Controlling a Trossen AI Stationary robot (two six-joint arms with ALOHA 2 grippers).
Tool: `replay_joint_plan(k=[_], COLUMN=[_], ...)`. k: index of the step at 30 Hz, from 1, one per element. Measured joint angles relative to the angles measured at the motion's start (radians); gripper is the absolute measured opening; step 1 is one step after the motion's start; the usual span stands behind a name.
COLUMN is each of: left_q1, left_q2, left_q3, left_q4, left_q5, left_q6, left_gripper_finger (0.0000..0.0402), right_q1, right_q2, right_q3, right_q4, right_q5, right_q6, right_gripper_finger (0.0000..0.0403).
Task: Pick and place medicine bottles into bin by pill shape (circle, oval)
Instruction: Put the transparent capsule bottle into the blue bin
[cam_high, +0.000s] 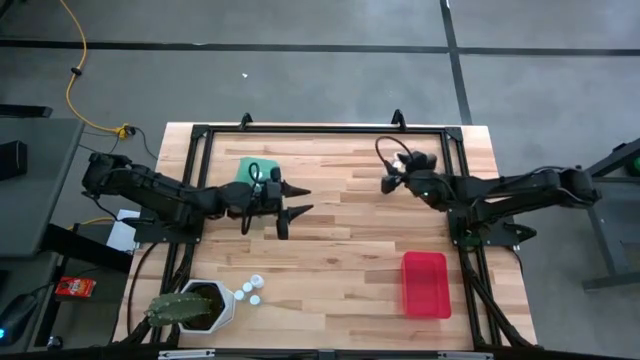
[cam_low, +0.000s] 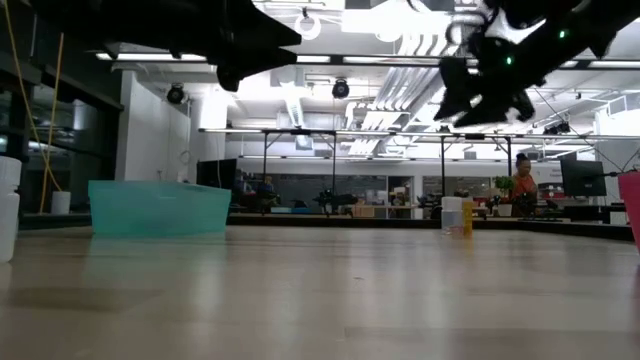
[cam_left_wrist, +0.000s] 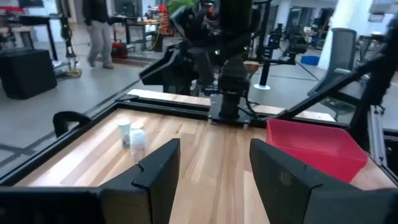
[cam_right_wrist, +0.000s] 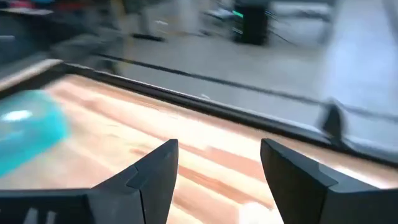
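flanking cactus pot (cam_high: 205, 303) (four capped bottles (cam_high: 253, 290))

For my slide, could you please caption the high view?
Both arms hover with open left pincer and right pincer; medicine bottles wait beside the cactus pot.

At the lower left of the high view, 4 white-capped medicine bottles (cam_high: 252, 289) sit beside 1 cactus pot (cam_high: 205, 304). There are 2 bins: 1 red bin (cam_high: 425, 284) lower right, 1 teal bin (cam_high: 246, 168) upper middle. 2 arms.
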Motion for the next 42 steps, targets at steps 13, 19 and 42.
replay_joint_plan(k=[13,19,42], left_q1=[-0.004,-0.025,-0.055], left_q2=[-0.010,-0.010,-0.032], left_q3=[0.000,0.000,0.000], left_q4=[-0.002,-0.029,-0.026], left_q5=[0.041,0.049,0.056], left_q6=[-0.012,-0.020,-0.038], left_gripper_finger=[0.0182,0.0182,0.0182], right_q1=[-0.168,-0.169,-0.199], right_q2=[0.267,0.348,0.504], right_q3=[0.040,0.148,0.231], right_q4=[-0.058,-0.187,-0.336], right_q5=[-0.120,-0.163,-0.223], right_q6=[0.163,0.194,0.247], right_gripper_finger=[0.0222,0.0222,0.0222])
